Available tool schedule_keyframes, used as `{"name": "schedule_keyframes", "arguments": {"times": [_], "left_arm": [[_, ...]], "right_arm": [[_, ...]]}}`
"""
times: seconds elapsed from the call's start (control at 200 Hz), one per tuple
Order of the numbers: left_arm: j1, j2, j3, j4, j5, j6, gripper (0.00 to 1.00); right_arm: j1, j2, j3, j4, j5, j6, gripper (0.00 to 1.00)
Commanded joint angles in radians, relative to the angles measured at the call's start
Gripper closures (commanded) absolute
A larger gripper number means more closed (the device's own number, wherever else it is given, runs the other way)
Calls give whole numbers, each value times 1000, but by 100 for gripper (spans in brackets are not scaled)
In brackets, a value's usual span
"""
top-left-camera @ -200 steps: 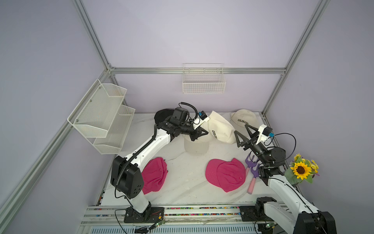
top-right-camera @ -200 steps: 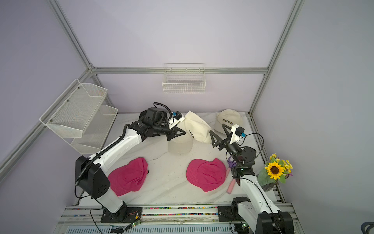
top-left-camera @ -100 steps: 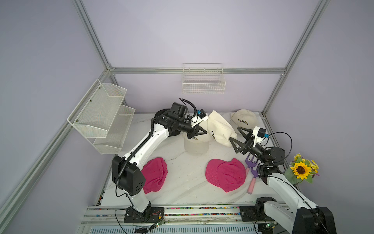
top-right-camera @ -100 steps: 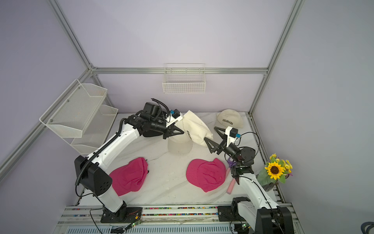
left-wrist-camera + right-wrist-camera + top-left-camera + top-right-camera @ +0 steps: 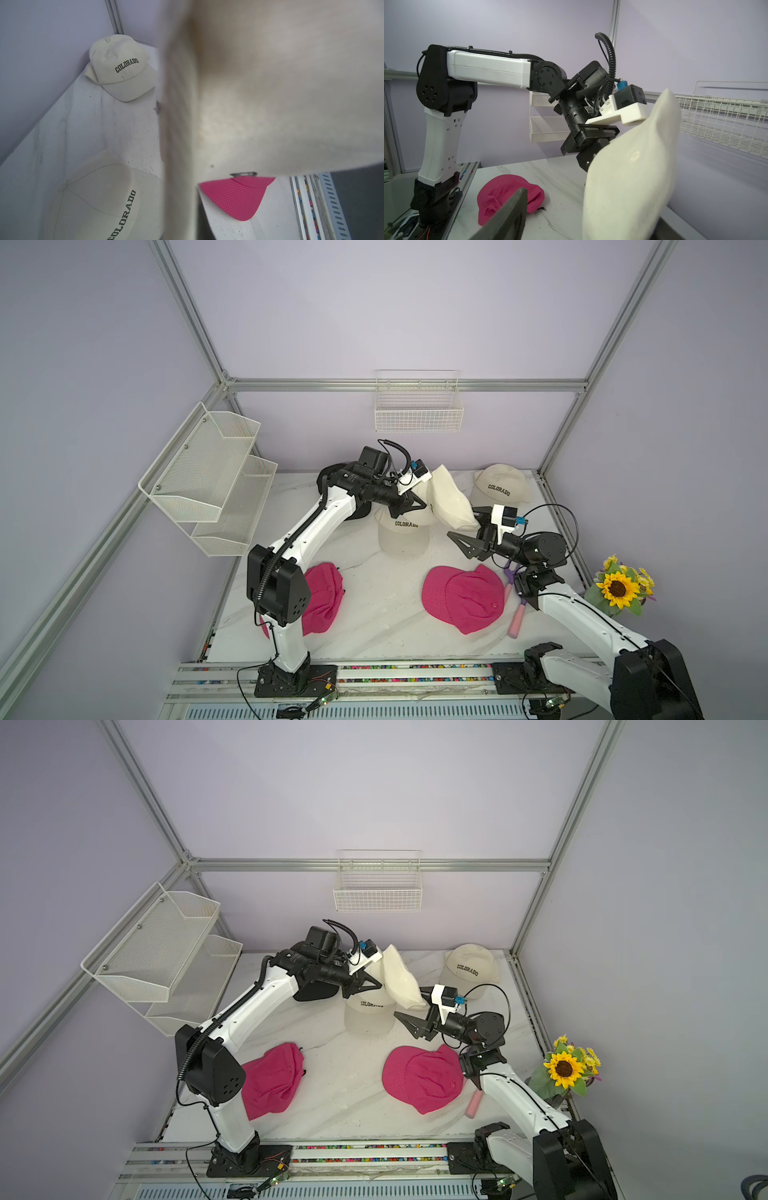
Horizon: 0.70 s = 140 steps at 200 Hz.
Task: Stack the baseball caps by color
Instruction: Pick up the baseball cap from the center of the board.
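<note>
The left gripper point(image 5: 423, 501) is shut tight on a cream cap point(image 5: 449, 497) and holds it up in the air, tipped on its side, just above another cream cap point(image 5: 401, 531) that sits on the table point(image 5: 374, 626). The right gripper point(image 5: 464, 526) is wide open, and the low end of the lifted cap hangs between its two jaws. I can't see either jaw pressing the cloth yet.

A third cream cap point(image 5: 500, 485) sits in the back corner. Two pink caps point(image 5: 465, 597) point(image 5: 322, 597) lie apart at the front, and something black point(image 5: 316, 992) shows behind the left arm, probably the black caps.

It looks like the job right now is to get this cap onto the cream one below. To do that well, I think the right gripper should close softly on the loose end only. Then both arms should go down together, round top over round top, brims the same way, and let go only once it rests there.
</note>
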Motion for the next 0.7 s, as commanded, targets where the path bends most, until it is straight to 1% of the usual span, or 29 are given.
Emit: {"name": "schedule_keyframes", "arguments": {"times": [0.0,0.1,0.17,0.255,0.385,0.466,0.526,0.631,0.696], "left_arm": [[15,-44,-21,98,-15,-45,100],[23,-54,-26,87,40,-28,100],[25,-59,-29,66,57,3,100],[25,-66,-29,36,73,39,100],[25,-79,-36,16,103,70,100],[25,-89,-44,16,130,83,100],[25,-92,-48,17,147,91,100],[25,-89,-45,17,146,98,100],[24,-86,-42,16,142,103,100]], "right_arm": [[7,-55,-2,-34,27,-78,28],[7,-74,-7,-124,151,-144,26],[7,-66,7,-195,223,-189,24],[8,-42,35,-265,262,-232,24],[6,-6,64,-303,300,-244,24],[8,11,75,-327,301,-254,22],[7,25,85,-340,275,-259,22],[7,49,90,-349,218,-266,20],[6,60,86,-344,215,-266,18]]}}
